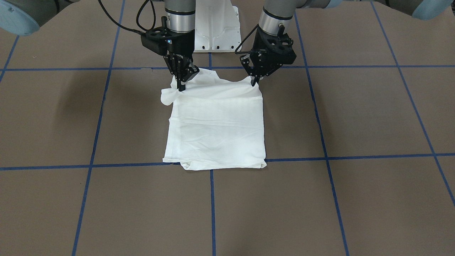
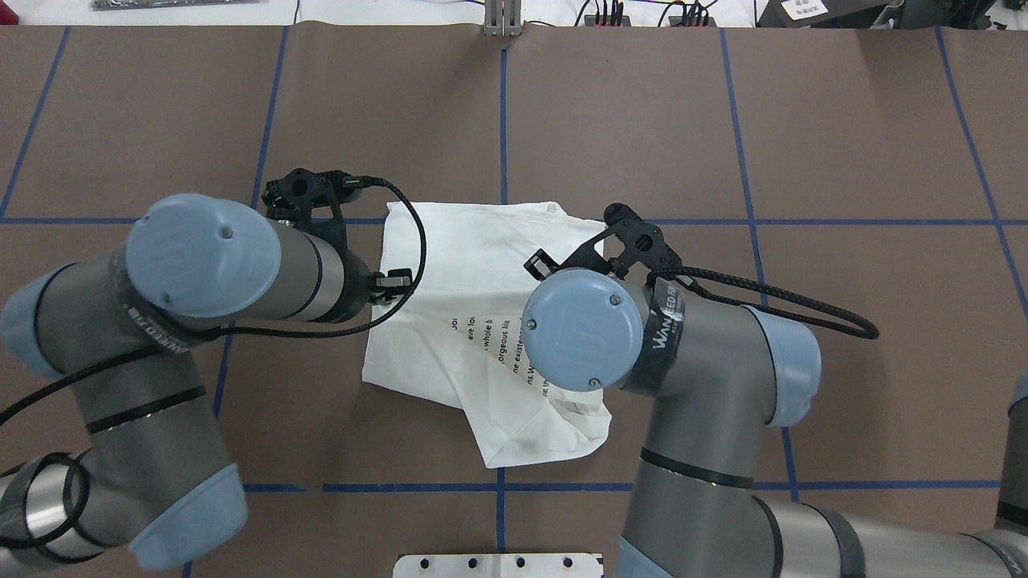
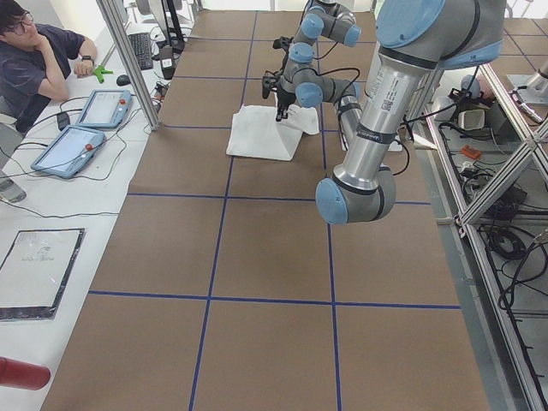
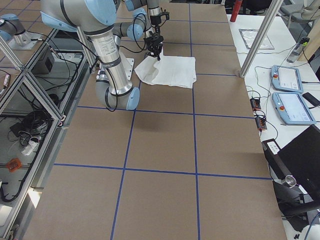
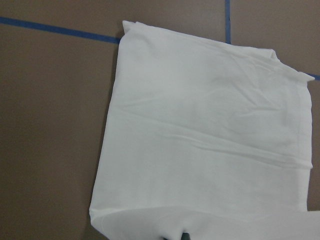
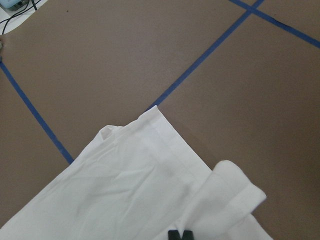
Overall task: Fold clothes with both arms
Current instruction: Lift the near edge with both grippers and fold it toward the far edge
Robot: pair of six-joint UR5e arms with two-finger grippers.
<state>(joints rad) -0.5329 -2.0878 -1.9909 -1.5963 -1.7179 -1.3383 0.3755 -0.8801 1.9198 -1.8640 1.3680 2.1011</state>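
The white T-shirt [image 1: 217, 124] lies partly folded as a rough rectangle on the brown table. Its edge nearest the robot is raised, and black printed text [image 2: 491, 337] shows on that raised part in the overhead view. My left gripper [image 1: 254, 83] is shut on the shirt's corner at the right of the front-facing view. My right gripper [image 1: 181, 87] is shut on the other corner, where a bunched fold hangs beside it. Its fingertips [image 6: 180, 235] pinch cloth in the right wrist view. In the overhead view both arms partly hide their grippers. The left wrist view shows the flat shirt [image 5: 210, 130].
The white pedestal base [image 1: 217, 25] stands just behind the shirt. Blue tape lines [image 1: 212, 206] grid the brown table. An operator [image 3: 34, 60] sits at a side table with tablets [image 3: 86, 128] beyond the table's far edge.
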